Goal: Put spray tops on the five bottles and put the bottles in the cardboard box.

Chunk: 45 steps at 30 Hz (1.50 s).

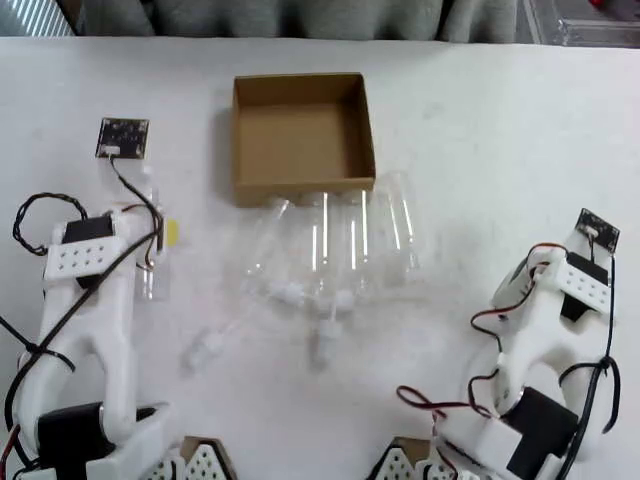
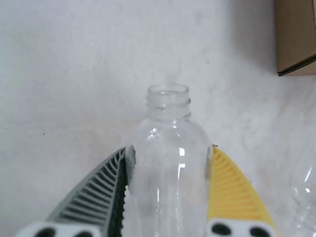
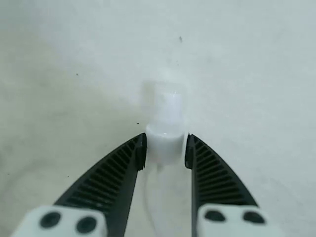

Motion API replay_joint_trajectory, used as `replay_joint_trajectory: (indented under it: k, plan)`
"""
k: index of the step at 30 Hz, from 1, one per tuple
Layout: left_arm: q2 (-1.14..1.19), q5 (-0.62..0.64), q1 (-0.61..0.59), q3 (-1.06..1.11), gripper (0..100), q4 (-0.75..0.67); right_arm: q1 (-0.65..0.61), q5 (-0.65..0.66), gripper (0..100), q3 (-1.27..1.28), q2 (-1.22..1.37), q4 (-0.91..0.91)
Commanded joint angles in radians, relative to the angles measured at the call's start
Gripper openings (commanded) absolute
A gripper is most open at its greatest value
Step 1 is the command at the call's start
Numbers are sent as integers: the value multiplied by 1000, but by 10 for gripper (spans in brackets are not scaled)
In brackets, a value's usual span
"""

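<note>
My left gripper point(image 2: 168, 165) is shut on a clear bottle point(image 2: 168, 148) just below its shoulder, one grey finger and one yellow finger against its sides. The bottle's neck is open, with no top on it. In the high view this bottle point(image 1: 150, 275) lies at the left arm's tip, left of the cardboard box point(image 1: 302, 170). My right gripper point(image 3: 165, 148) is shut on a white spray top point(image 3: 166, 118), held over bare table at the right. Several clear bottles point(image 1: 335, 240) lie side by side just in front of the box, which is empty.
White spray tops point(image 1: 205, 348) point(image 1: 322, 340) lie loose on the table in front of the bottles. Others point(image 1: 290, 292) rest by the bottle necks; I cannot tell if they are attached. A corner of the box point(image 2: 296, 34) shows beyond the held bottle.
</note>
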Motion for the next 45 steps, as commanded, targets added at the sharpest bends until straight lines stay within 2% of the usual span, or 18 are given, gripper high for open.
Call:
replay_joint_trajectory:
  k: [1,7,16,20,23,28,33,39,45]
  plan:
    - [-50,2,-5,-5,20,-20,-8,0,110,-55,16,-7]
    - [-50,2,-7,-3,20,-20,-8,2,110,-75,73,-4]
    - [-50,2,-5,-2,20,-20,-10,72,104,-77,87,-8]
    - [-56,9,10,-5,20,-12,-25,115,11,-120,84,12]
    - [-82,12,67,-35,20,31,-22,149,17,-239,82,142]
    - [-243,9,193,-109,20,184,-18,199,17,-546,82,430]
    - [-453,11,329,-118,20,195,-18,203,17,-876,82,657]
    - [-622,11,461,-115,20,193,-38,204,17,-1037,39,679]
    - [-679,12,524,-83,20,143,-245,206,17,-1036,-120,677]
